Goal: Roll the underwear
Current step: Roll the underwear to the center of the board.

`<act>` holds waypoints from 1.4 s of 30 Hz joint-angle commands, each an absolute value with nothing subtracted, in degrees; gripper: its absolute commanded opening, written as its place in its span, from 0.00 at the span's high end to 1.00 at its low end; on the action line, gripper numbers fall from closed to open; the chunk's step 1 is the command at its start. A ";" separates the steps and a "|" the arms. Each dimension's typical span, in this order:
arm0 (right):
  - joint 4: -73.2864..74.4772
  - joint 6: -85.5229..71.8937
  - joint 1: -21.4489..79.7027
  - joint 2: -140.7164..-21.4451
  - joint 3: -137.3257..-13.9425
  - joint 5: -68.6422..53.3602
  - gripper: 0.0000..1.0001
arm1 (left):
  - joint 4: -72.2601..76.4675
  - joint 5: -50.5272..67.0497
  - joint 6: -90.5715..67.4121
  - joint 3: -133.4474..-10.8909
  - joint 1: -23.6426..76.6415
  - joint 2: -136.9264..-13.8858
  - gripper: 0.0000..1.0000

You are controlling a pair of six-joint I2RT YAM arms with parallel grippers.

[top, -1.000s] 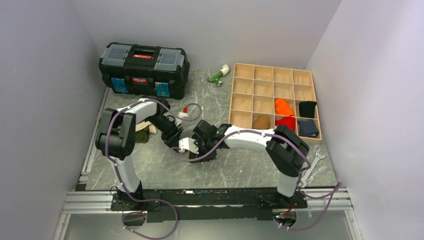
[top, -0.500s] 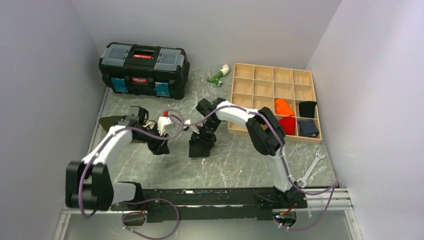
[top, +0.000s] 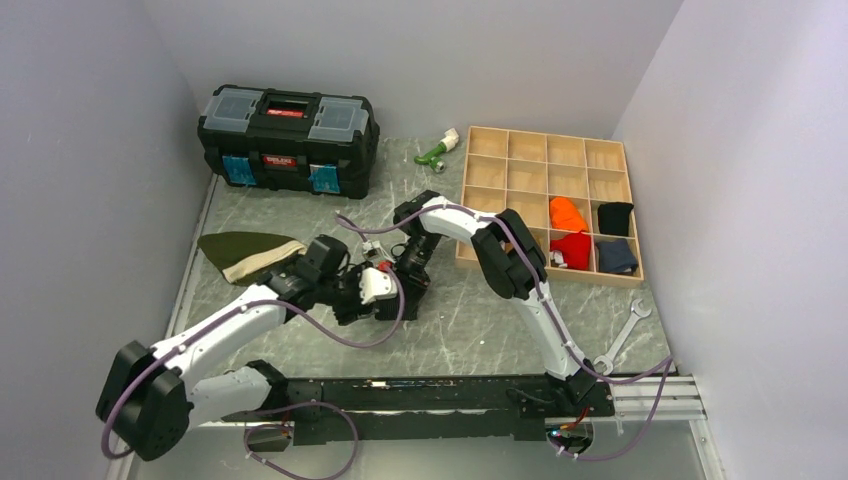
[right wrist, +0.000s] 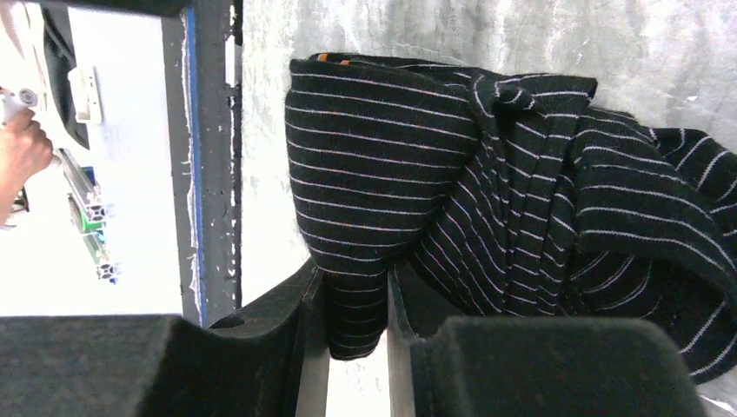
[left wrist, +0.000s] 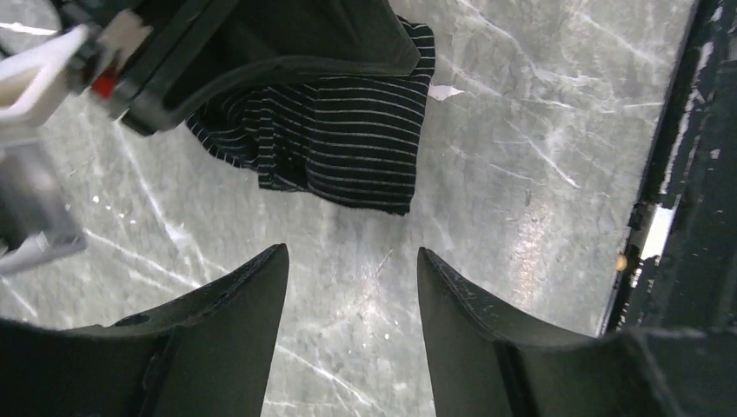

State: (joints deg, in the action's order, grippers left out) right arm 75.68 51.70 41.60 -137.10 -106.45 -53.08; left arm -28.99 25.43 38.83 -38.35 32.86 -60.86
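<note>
Robot lab cell, plain grey walls [top: 400, 60], marbled table [top: 450, 330], aluminium rail [top: 175, 405], black toolbox [top: 288, 125]
</note>
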 commanded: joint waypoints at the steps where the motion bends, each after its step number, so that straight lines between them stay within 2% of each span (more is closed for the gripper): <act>1: 77.09 54.33 41.77 -138.85 -106.35 -53.07 0.93 | -22.88 18.02 38.32 -40.76 38.17 -66.02 0.38; 10: 76.57 54.06 41.22 -140.20 -106.12 -52.44 0.93 | -18.41 12.58 38.91 -41.75 45.20 -71.68 0.36; 23: 77.30 54.23 41.09 -140.54 -106.88 -52.48 0.92 | -17.62 11.52 40.23 -44.10 47.36 -78.91 0.33; 30: 77.35 54.15 41.01 -140.45 -106.62 -52.21 0.92 | -17.09 11.26 40.70 -44.20 47.31 -82.54 0.35; 33: 77.17 54.01 41.01 -140.42 -106.61 -52.12 0.92 | -16.99 11.66 40.79 -44.32 47.30 -83.96 0.41; 42: 76.96 53.53 40.96 -140.45 -106.68 -51.95 0.87 | -20.45 13.15 41.25 -46.29 47.39 -87.51 0.74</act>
State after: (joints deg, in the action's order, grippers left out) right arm 77.34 51.88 40.64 -138.58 -106.76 -55.20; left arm -19.88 11.94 40.29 -44.42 47.13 -85.36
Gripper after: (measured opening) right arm 0.251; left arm 0.341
